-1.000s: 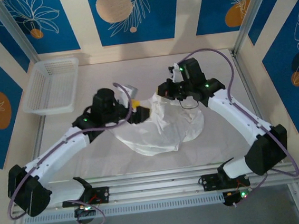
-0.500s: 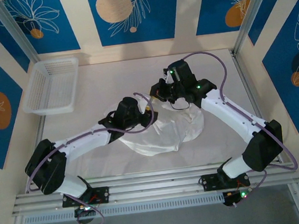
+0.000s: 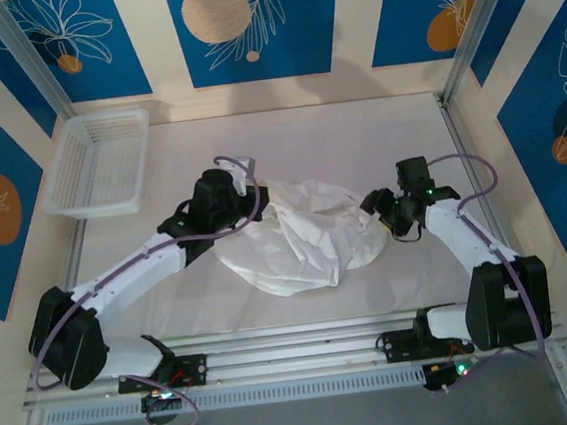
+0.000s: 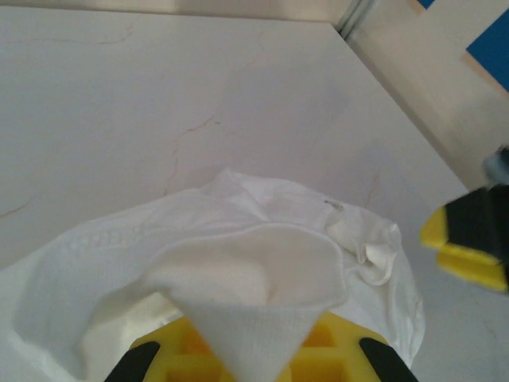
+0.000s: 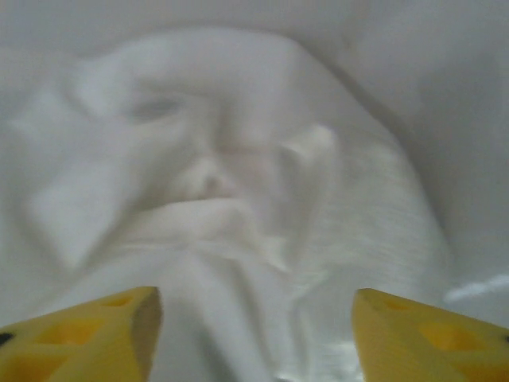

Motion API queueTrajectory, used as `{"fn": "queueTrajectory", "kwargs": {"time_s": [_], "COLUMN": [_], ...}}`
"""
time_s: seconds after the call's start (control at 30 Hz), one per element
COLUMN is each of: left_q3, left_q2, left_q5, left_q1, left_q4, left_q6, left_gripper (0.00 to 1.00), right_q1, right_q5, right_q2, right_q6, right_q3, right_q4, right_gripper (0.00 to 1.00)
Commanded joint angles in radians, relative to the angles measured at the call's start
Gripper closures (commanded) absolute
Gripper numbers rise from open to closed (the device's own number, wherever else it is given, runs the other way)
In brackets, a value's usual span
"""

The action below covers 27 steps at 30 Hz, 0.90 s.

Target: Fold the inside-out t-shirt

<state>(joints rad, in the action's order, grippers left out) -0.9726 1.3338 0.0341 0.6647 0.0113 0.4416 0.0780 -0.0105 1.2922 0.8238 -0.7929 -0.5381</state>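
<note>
White cotton t-shirt (image 3: 301, 236): bunched in a wrinkled heap at the centre of the surface (image 3: 356, 135) in the top view; no flat panel, no crease laid
Left pincer (image 4: 254, 354): closed tight on a raised fold of the cloth, at the heap's upper left edge
Right pincer (image 5: 250, 318): fingers wide apart, holding nothing, just beside the heap's right edge
Done: no fold made, as I judge it
Left to do: spread it flat; then fold
</note>
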Motion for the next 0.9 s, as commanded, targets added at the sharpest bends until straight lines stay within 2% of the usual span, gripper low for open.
{"fn": "queueTrajectory", "kwargs": {"time_s": [0.0, 0.07, 0.13, 0.2, 0.27, 0.3, 0.5, 0.57, 0.7, 0.87], "left_q3": [-0.01, -0.026, -0.039, -0.044, -0.05, -0.058, -0.205, -0.303, -0.529, -0.768], "left_q2": [-0.049, -0.06, -0.072, -0.086, -0.103, -0.111, -0.159, -0.179, -0.204, -0.252], "left_q5": [-0.027, -0.031, -0.033, -0.029, -0.032, -0.034, -0.011, -0.002, -0.037, -0.125], "left_q1": [-0.032, -0.053, -0.07, -0.087, -0.103, -0.113, -0.227, -0.264, -0.285, -0.286], "left_q4": [0.078, 0.12, 0.153, 0.166, 0.178, 0.185, 0.311, 0.365, 0.467, 0.524], "left_q6": [0.04, 0.042, 0.05, 0.052, 0.051, 0.049, 0.017, -0.038, -0.166, -0.262], "left_gripper": [1.0, 1.0, 1.0, 1.0, 1.0, 1.0, 1.0, 1.0, 1.0, 1.0], "right_q1": [-0.005, -0.019, -0.025, -0.025, -0.025, -0.025, -0.022, -0.013, 0.001, 0.018], "right_q5": [0.007, -0.001, -0.025, -0.051, -0.057, -0.05, 0.018, 0.066, 0.137, 0.206], "right_q2": [0.039, 0.078, 0.099, 0.101, 0.09, 0.082, -0.097, -0.19, -0.298, -0.421], "right_q6": [0.003, 0.009, 0.007, 0.005, -0.003, -0.006, -0.07, -0.105, -0.18, -0.236], "right_q3": [0.053, 0.085, 0.102, 0.116, 0.108, 0.097, -0.058, -0.16, -0.387, -0.607], "right_q4": [0.029, 0.052, 0.077, 0.11, 0.116, 0.105, -0.034, -0.077, -0.134, -0.033], "right_gripper": [0.28, 0.29, 0.38, 0.58, 0.88, 0.99, 1.0, 1.0, 1.0, 1.0]}}
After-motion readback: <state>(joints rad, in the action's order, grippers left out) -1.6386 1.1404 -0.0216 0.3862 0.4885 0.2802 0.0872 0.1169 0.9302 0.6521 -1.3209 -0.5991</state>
